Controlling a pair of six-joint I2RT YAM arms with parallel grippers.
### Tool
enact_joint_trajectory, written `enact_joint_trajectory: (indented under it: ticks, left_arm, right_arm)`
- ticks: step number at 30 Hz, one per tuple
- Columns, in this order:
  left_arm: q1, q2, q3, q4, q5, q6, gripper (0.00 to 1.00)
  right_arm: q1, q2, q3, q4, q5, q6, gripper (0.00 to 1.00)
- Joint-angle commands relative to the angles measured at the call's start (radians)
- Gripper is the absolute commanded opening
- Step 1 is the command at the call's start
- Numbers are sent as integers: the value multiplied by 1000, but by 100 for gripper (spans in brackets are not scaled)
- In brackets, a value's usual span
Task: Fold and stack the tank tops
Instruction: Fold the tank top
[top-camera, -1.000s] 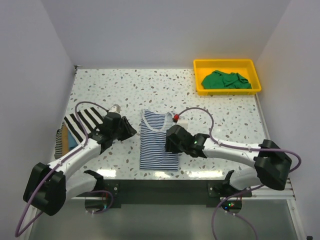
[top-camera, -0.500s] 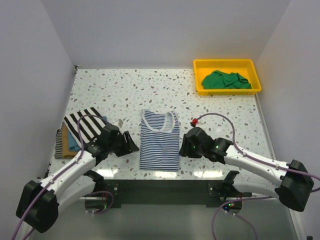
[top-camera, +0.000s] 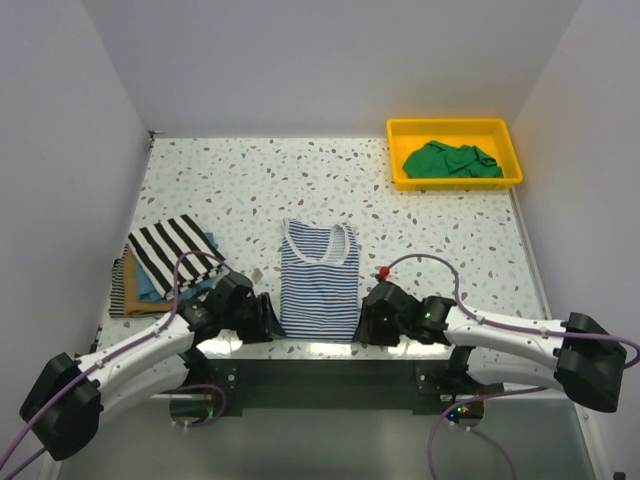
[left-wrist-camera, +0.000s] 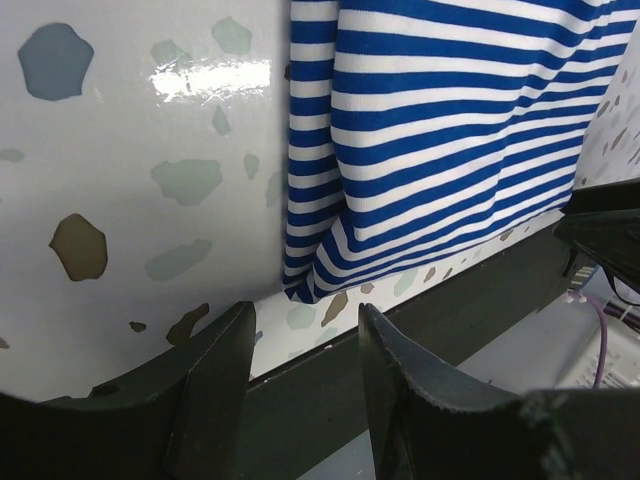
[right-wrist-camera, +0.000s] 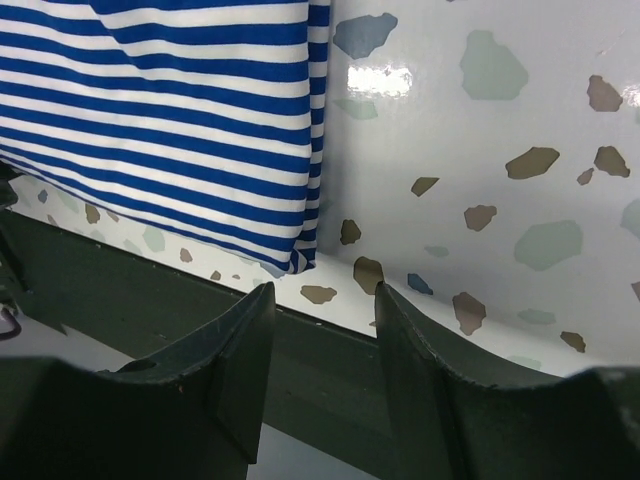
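The thin navy-white striped tank top (top-camera: 318, 280) lies flat at the table's near middle, sides folded in, neckline away from me. My left gripper (top-camera: 268, 320) is open and empty beside its bottom left corner (left-wrist-camera: 300, 285). My right gripper (top-camera: 368, 318) is open and empty beside its bottom right corner (right-wrist-camera: 300, 258). The bold black-white striped top (top-camera: 172, 250) lies folded on the blue (top-camera: 147, 286) and tan (top-camera: 134, 292) tops at the left. The green top (top-camera: 450, 160) lies crumpled in the yellow tray (top-camera: 455, 128).
The table's near edge and a dark frame (top-camera: 320, 370) run just below the striped top's hem. The side walls stand close at left and right. A red cable clip (top-camera: 384, 271) sits on the right arm.
Both grippers have moved down from the striped top's sides toward its bottom corners at the near table edge. The top has not moved.
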Motion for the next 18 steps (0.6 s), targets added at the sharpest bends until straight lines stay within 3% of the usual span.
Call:
enact_joint_trajectory:
  ticks: [1, 8, 18]
  left_arm:
    - [-18, 18, -14, 26, -3, -38, 51]
    - [-40, 37, -11, 23, -46, -56, 50]
    - [-78, 64, -24, 58, -93, -95, 41]
  right_arm:
    - [9, -15, -18, 57, 20, 74, 48]
    - [13, -61, -65, 103, 47, 134, 48]
    - [39, -21, -117, 187, 84, 211, 48]
